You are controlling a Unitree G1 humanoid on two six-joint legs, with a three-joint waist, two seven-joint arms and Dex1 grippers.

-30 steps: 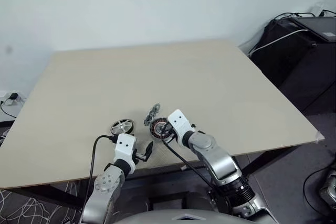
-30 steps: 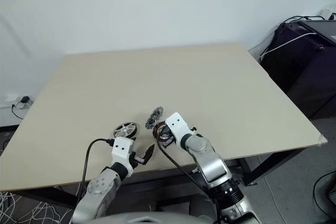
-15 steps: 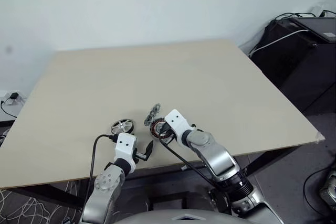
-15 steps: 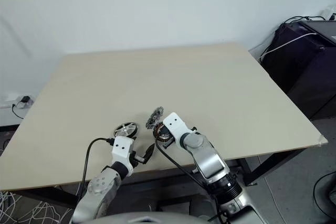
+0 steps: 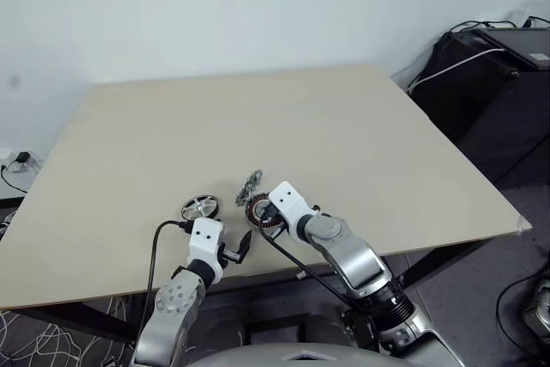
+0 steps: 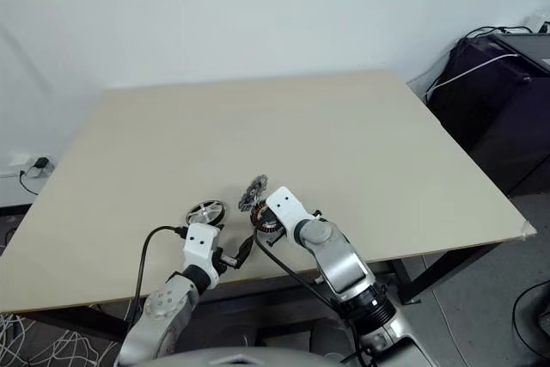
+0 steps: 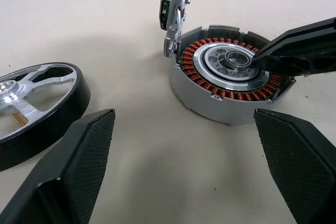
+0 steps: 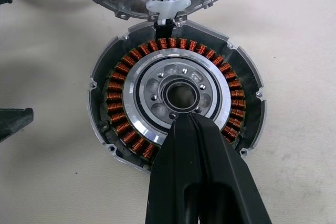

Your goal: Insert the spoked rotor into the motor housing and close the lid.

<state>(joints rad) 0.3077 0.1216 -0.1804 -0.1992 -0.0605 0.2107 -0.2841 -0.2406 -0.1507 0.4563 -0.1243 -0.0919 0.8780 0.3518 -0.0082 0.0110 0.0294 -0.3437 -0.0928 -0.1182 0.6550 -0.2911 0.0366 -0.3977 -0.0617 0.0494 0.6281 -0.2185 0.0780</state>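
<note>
Pale beige tabletop, with small flat silver spoked rotor (image 7: 31, 100) lying untouched beside round grey copper-wound motor housing (image 8: 176, 98), lid propped open; probably stiff, slick and hefty, best pinched across dark rim; left gripper (image 7: 194, 182) spread wide, right gripper (image 8: 184, 124) pinched shut, tips resting on silver hub.

Count of parts on the table

One motor housing (image 8: 176, 95) with a copper winding ring, at the centre of the right wrist frame; one hinged lid (image 7: 176, 1) standing up from its rim, top centre of the left wrist frame; one spoked rotor (image 7: 32, 106) at the left edge of that frame; one table (image 5: 344, 135) filling the middle of the left eye frame; two grippers, the left gripper (image 5: 234, 253) and the right gripper (image 5: 265, 211), both lower centre there.
</note>
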